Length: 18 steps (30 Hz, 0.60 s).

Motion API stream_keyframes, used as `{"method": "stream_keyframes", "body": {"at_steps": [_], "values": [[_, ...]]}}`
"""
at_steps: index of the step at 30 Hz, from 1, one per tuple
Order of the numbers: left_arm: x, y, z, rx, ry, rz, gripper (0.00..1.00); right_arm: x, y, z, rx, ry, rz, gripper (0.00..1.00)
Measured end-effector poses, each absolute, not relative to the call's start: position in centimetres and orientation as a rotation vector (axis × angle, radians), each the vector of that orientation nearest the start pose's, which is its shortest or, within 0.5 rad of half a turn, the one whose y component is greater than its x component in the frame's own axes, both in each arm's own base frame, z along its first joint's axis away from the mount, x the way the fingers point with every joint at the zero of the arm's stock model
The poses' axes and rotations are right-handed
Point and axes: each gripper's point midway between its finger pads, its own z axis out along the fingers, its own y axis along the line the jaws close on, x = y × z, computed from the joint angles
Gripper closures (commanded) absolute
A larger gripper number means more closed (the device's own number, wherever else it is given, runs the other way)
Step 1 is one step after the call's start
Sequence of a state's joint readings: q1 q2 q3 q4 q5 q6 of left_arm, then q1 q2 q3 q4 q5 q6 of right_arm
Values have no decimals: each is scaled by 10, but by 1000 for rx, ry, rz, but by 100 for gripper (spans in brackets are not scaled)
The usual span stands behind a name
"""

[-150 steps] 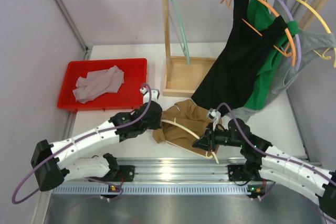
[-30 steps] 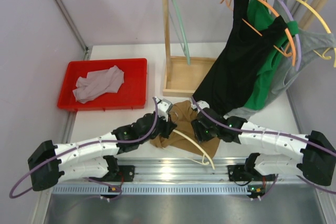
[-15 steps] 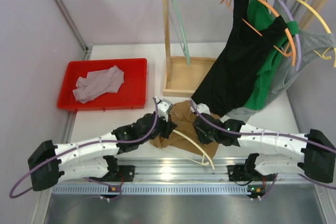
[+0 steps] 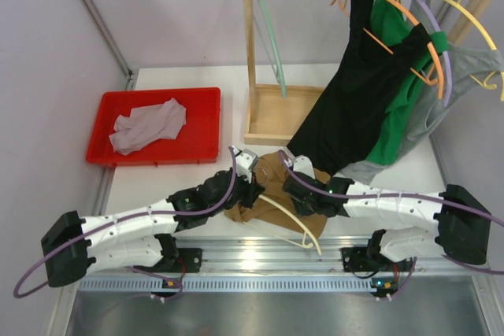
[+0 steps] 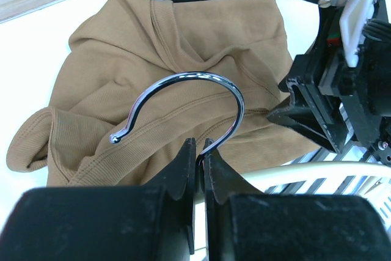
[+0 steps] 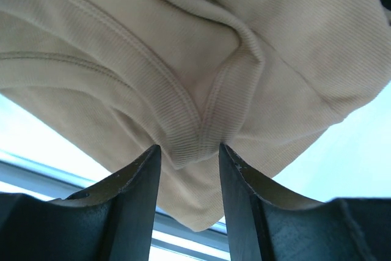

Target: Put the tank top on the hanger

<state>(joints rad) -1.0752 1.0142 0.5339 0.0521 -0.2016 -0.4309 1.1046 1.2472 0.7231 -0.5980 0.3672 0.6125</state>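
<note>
Two arms: both reach in over the tank top [image 4: 272,169] at the near middle of the table [image 4: 142,180], one from each side.
Tank top: lies crumpled on the table in front of the wooden rack [image 4: 249,53]. Its far edge is just beside the hem of the hanging black top [image 4: 354,92], and its ribbed straps and bound edges face up.
Hanger [image 5: 330,169]: is held up by the left gripper above the near part of the tank top. The cream arm runs toward the near table edge and the metal hook [image 5: 235,99] stands clear of the fabric.
Left gripper [image 5: 198,149]: clenched on the thin neck of the hook, its fingers pressed together with only the wire between them.
Why held so: in my judgement, a grip at the neck steers the whole hanger and leaves both arched arms free to slide into a strap.
Right gripper [image 6: 186,151]: parted to a moderate gap and holding nothing. A raised fold of the bound edge sits between the fingertips, and I cannot tell whether the cloth brushes their inner faces.
Why placed so: it seems to straddle that ridge so that closing would pinch the edge and lift an opening for the hanger.
Step in hand: probably taking hold of a strap, since the garment is not yet on the hanger.
Risk: the pinch may catch more than one layer and close the opening.
</note>
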Motion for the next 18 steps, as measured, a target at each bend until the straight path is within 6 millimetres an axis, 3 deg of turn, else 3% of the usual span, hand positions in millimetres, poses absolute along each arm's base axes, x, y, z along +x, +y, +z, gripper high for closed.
{"method": "stream_keyframes", "body": {"at_steps": [8,10,12,15,18], "values": [[176,-288,140,531,2004,-755,100,155,203,46,-521,2541,28,59],[176,-288,140,532,2004,-754,100,154,202,44,-526,2544,20,66],[176,-288,140,532,2004,-754,100,154,202,44,-531,2542,18,82],[177,-287,139,529,2003,-750,100,155,201,45,-519,2535,8,95],[180,-283,141,506,1999,-725,100,156,197,49,-505,2523,-2,100]]}}
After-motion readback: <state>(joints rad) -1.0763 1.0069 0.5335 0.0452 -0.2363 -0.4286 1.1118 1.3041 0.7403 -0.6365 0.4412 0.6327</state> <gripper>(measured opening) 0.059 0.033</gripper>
